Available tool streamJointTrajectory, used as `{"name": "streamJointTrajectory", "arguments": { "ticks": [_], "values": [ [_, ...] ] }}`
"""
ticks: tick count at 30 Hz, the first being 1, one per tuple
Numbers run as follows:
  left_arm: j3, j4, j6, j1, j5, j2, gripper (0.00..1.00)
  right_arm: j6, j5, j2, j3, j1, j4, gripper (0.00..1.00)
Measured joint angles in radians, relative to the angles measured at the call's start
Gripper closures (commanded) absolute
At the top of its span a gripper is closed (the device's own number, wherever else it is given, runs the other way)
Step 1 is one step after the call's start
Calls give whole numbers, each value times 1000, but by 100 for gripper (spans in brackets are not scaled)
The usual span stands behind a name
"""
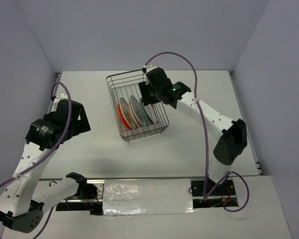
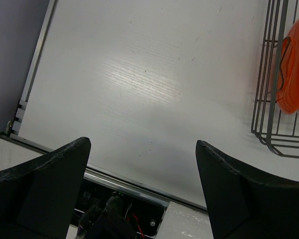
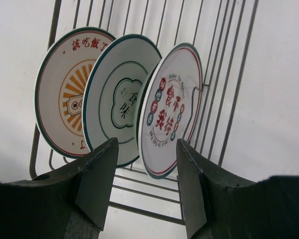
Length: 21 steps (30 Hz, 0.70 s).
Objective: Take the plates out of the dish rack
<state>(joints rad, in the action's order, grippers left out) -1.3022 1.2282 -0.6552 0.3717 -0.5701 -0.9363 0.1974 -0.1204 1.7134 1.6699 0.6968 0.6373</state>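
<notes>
Right tool (image 3: 145, 149) hangs half open, grasping nothing, just over the nearest plate (image 3: 170, 109). That plate is white with a dark rim and red and blue medallions, and it stands on edge in the dish rack (image 3: 224, 74). The descent should be straight, so the jaws straddle only its rim and stay clear of the wire and the neighbouring plate (image 3: 120, 99). Left tool (image 2: 142, 144) hovers released above the bench (image 2: 139, 74).
</notes>
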Motion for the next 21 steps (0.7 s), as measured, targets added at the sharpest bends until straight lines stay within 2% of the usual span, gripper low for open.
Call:
{"name": "streamJointTrajectory", "arguments": {
  "ticks": [5, 9, 10, 12, 21],
  "values": [
    [0, -1, 1, 0, 0, 0, 0, 13, -11, 89, 31, 15, 13, 52],
    [1, -2, 5, 0, 0, 0, 0, 21, -34, 185, 47, 17, 29, 74],
    [1, -2, 6, 0, 0, 0, 1, 26, -39, 200, 47, 17, 36, 84],
    [5, -3, 18, 0, 0, 0, 1, 30, -55, 212, 55, 19, 49, 93],
    [-28, -24, 20, -2, 52, -45, 0, 28, -127, 159, 240, 51, 186, 100]
  ]
}}
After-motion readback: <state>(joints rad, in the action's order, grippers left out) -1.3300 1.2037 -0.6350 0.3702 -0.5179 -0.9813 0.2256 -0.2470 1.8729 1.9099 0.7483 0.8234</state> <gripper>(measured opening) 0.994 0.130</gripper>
